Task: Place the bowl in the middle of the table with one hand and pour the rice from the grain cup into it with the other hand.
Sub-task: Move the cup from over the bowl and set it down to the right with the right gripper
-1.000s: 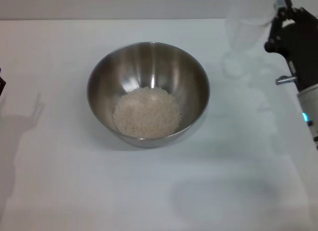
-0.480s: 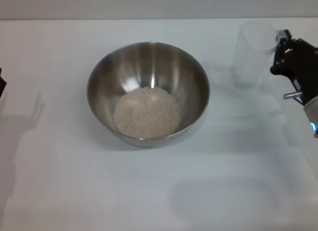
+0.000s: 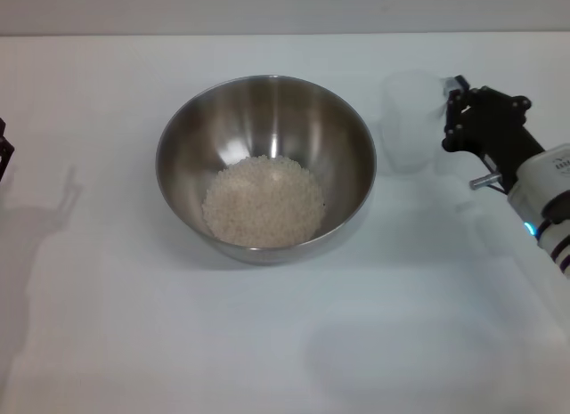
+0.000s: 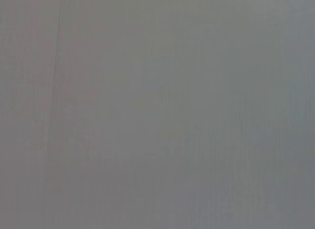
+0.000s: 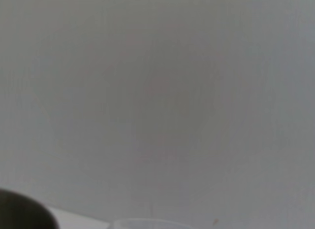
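Rice in bowl, cup upright beside it in the right gripper

Rice (image 3: 264,201) lies as a heap in the bottom of the bowl (image 3: 265,167), which stands about the middle of the table (image 3: 134,343). That placing suits the task: the bowl sits where either arm could reach it, and the grains are gathered low, none visible on the tabletop around it.

The grain cup (image 3: 409,120) is upright, just beside the bowl on its right side and apart from its rim. It looks empty; through its clear wall no grains show. Whether its base touches the table or hangs just above cannot be told. The right gripper (image 3: 452,116) is at the cup's right side, its fingers closed about the cup as far as the head view shows. Judgement: the pour appears done and the cup is held level for setting down.

The left gripper (image 3: 3,151) is parked at the table's left edge, only a dark sliver in view; its finger state cannot be told.

Markings: faint lettering on the right arm's white casing, not legible. No brand or label is seen on bowl or cup
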`<state>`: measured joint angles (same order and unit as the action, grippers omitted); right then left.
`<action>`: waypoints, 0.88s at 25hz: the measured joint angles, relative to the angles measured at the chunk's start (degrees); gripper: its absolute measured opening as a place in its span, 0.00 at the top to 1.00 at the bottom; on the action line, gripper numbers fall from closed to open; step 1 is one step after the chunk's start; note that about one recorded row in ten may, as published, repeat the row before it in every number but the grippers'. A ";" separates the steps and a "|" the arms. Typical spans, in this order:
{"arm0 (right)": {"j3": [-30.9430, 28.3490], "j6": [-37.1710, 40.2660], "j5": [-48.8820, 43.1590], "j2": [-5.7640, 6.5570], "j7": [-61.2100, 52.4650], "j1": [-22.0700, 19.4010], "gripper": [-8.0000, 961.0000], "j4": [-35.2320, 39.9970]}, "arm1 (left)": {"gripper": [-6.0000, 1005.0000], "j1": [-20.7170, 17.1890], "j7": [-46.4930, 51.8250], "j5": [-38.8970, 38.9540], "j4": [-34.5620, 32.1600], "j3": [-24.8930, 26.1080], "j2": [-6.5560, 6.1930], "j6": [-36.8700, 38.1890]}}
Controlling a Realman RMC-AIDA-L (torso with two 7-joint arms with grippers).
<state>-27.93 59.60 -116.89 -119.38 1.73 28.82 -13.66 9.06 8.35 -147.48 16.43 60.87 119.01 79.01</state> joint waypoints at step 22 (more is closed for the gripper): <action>2.50 -3.63 0.00 -0.07 -0.15 0.72 0.89 0.04 | 0.17 0.90 0.00 -0.06 0.05 -0.67 0.08 -0.47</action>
<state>-25.43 55.97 -116.89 -119.44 1.58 29.54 -13.62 9.96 8.35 -147.53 16.48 60.20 119.09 78.54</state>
